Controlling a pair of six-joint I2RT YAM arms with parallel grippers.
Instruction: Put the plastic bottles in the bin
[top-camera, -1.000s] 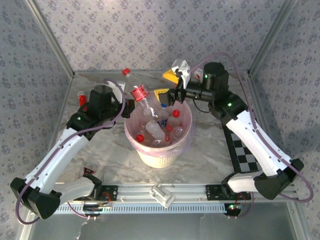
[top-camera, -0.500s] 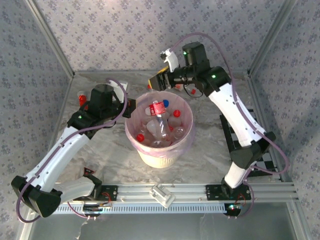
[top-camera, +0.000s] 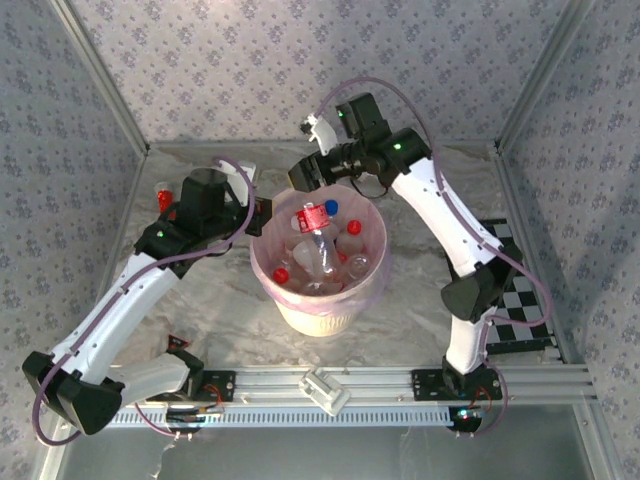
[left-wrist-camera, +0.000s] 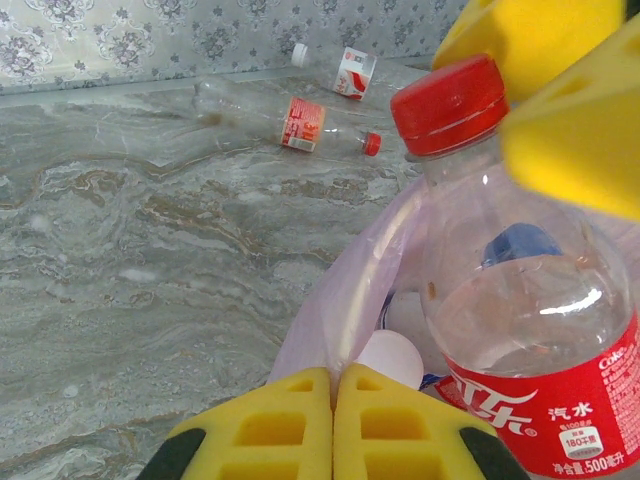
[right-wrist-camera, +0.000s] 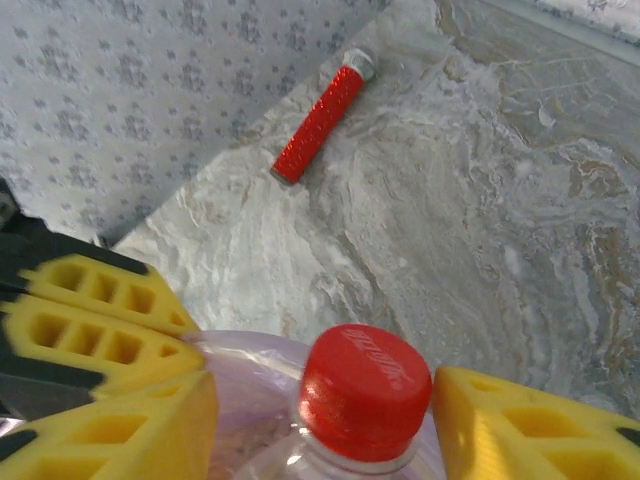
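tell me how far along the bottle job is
Mostly done: the bin is packed with bottles. In hand, only the edge of the bin's bag: the right gripper is open around the red cap of the top bottle, which pokes above the rim; the left gripper is shut on the bag's edge beside it. Left: two bottles on the table by the far wall, a red-capped one and a white-capped one.

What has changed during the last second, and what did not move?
The right gripper swung left along the far rim of the bin, and its fingers drew closer together. Open, it now straddles the red cap of a bottle. That bottle, which stuck out over the rim before, has dropped lower into the bin. The left gripper, shut, and the bin stayed put.
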